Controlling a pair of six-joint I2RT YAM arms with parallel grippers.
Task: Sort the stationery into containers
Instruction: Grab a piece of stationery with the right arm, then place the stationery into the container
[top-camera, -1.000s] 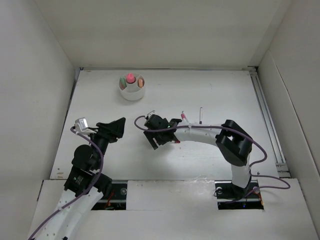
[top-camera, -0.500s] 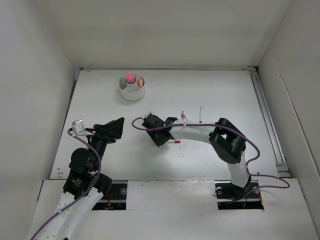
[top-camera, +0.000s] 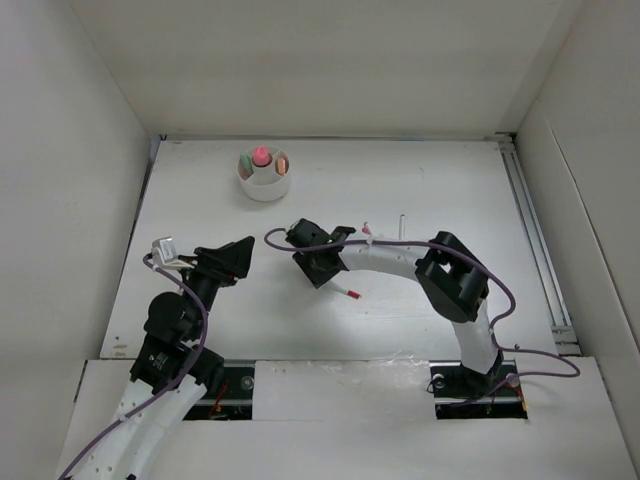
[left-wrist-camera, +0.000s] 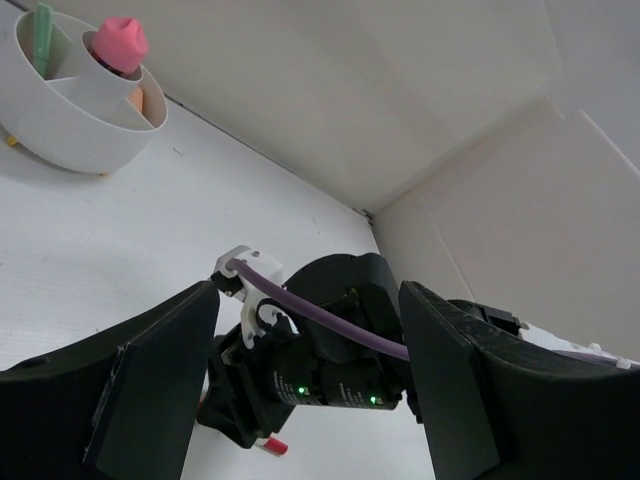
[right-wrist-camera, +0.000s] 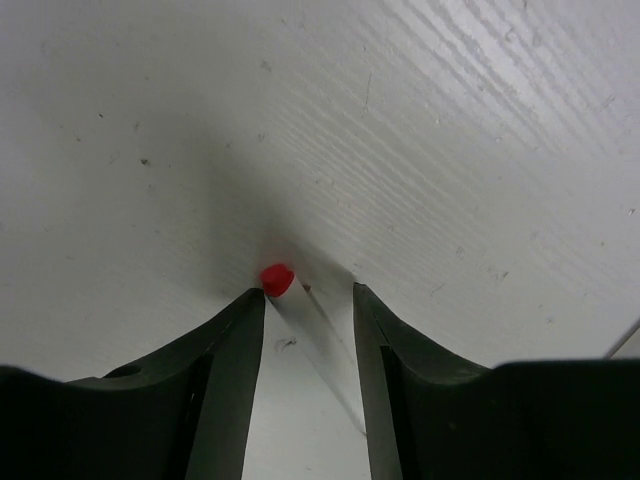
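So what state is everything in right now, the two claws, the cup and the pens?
White cup: upright, partly filled.
Pink-capped bottle: standing in the cup.
Green pen: standing in a separate compartment.
Left gripper: open, empty.
Right gripper: open, fingers straddling the red-tipped pen, not clamped.
Red-tipped pen: lying on the table, outside the cup.
Pink-tipped pen: lying on the table.
Thin dark item: lying on the table, too small to identify.

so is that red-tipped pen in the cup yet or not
Out. The red-tipped pen is at the fingertips of the right gripper, well apart from the divided white cup farther back.
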